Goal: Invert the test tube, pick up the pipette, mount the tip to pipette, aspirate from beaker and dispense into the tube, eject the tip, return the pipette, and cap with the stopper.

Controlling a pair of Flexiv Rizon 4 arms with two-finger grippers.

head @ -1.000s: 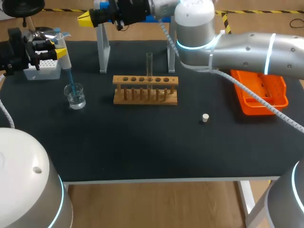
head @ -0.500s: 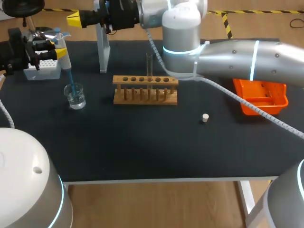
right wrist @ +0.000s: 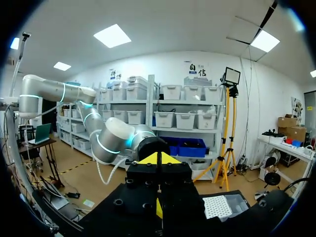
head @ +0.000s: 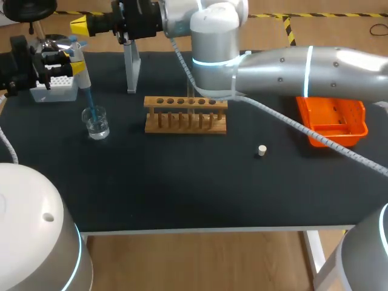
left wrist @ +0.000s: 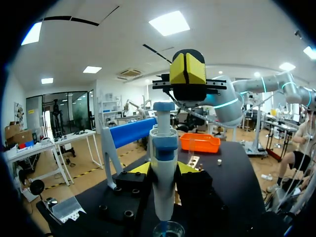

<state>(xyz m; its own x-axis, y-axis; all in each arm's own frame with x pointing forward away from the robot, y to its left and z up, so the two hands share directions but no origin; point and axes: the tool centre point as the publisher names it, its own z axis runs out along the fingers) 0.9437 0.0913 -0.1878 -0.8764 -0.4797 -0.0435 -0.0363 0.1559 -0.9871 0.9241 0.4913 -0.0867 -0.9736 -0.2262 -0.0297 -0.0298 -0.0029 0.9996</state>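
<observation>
My left gripper (head: 74,65) at the table's far left is shut on the white and blue pipette (head: 82,71). Its blue tip stands in the glass beaker (head: 96,122). In the left wrist view the pipette (left wrist: 163,163) sits upright between my fingers, over the beaker (left wrist: 168,230). My right arm reaches across the back of the table. Its right gripper (head: 80,26), shut and holding nothing, hovers just above the pipette's plunger; it shows as the right gripper (left wrist: 187,74). The wooden rack (head: 185,114) stands mid-table, with the test tube hidden behind my right arm. The small stopper (head: 262,150) lies right of the rack.
A white tip box (head: 53,86) sits behind the beaker, beside my left gripper. The pipette stand (head: 130,63) rises behind the rack. An orange tray (head: 334,120) lies at the right.
My right arm has swung leftward along the back of the table, bringing its shut gripper over the pipette's top and covering the test tube. The left gripper and pipette have stayed put.
</observation>
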